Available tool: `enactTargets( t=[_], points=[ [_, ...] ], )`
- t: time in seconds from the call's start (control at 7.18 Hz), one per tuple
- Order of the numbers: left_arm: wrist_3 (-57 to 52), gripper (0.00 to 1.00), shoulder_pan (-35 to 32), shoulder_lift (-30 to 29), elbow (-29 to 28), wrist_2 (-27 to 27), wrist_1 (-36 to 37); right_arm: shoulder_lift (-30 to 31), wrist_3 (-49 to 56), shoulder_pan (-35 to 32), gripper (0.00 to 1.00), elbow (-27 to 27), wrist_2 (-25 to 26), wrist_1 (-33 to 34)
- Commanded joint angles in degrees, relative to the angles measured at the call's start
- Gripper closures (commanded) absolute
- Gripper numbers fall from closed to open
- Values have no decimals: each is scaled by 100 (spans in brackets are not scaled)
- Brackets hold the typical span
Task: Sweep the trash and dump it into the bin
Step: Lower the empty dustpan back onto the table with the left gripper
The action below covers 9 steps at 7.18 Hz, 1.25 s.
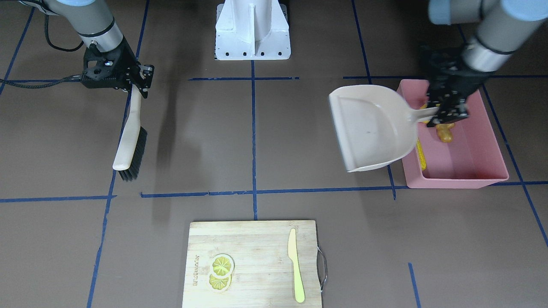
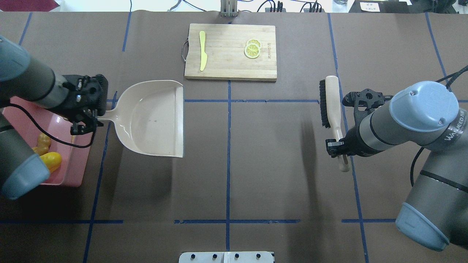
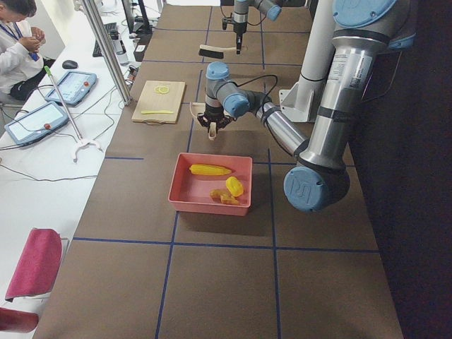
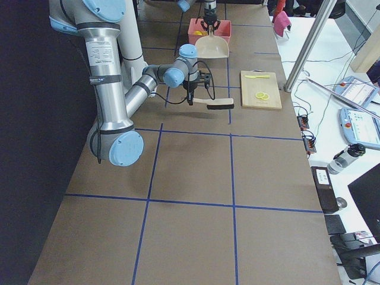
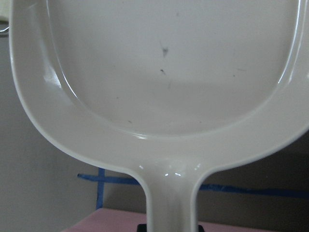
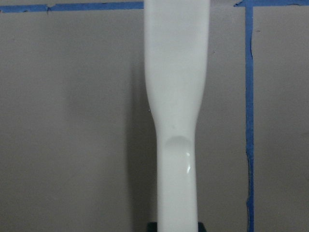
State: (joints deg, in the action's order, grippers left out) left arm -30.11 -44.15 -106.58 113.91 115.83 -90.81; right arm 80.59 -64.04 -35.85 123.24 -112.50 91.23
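The pink bin [image 1: 466, 160] stands on the table at my left side. In it lie the corn cob [image 3: 210, 169], the yellow potato-like lump [image 3: 234, 186] and the ginger root [image 1: 445, 133]. My left gripper [image 1: 443, 114] is shut on the handle of the beige dustpan [image 1: 370, 126]. The dustpan is empty and held above the table, its pan beside the bin and its handle over the bin's wall. My right gripper [image 1: 138, 87] is shut on the handle of a brush [image 1: 130, 139], held off the table, bristles facing sideways.
A wooden cutting board [image 1: 252, 239] at the table's far edge carries two lemon slices [image 1: 221, 271] and a yellow-green plastic knife [image 1: 296, 265]. The white robot base [image 1: 252, 32] stands at the near middle. An operator [image 3: 18, 42] sits beyond the table.
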Motion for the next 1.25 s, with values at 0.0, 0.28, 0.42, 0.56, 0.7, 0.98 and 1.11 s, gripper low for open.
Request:
enactTargets(
  t=[0.0, 0.28, 0.42, 0.56, 0.7, 0.98, 1.11],
  points=[
    [426, 61, 974, -897, -428, -760, 783, -61, 24, -9, 100, -37, 9, 0],
    [497, 59, 1275, -908, -483, -904, 766, -96, 6, -9, 100, -63, 0, 0],
    [489, 56, 1329, -917, -518, -1157, 714, -105, -11, -1, 100, -72, 0, 0],
    [480, 55, 1417, -917, -579, -1324, 688, -105, -12, -9, 100, -63, 0, 0],
    [471, 54, 1418, -960, -589, -1335, 687, -96, -29, -9, 99, -54, 9, 0],
    [497, 41, 1409, -1005, -572, -1344, 600, -105, -38, -1, 99, -63, 9, 0],
    [602, 18, 1374, -1005, -493, -1344, 599, -105, -38, -1, 99, -63, 9, 0]
  ],
)
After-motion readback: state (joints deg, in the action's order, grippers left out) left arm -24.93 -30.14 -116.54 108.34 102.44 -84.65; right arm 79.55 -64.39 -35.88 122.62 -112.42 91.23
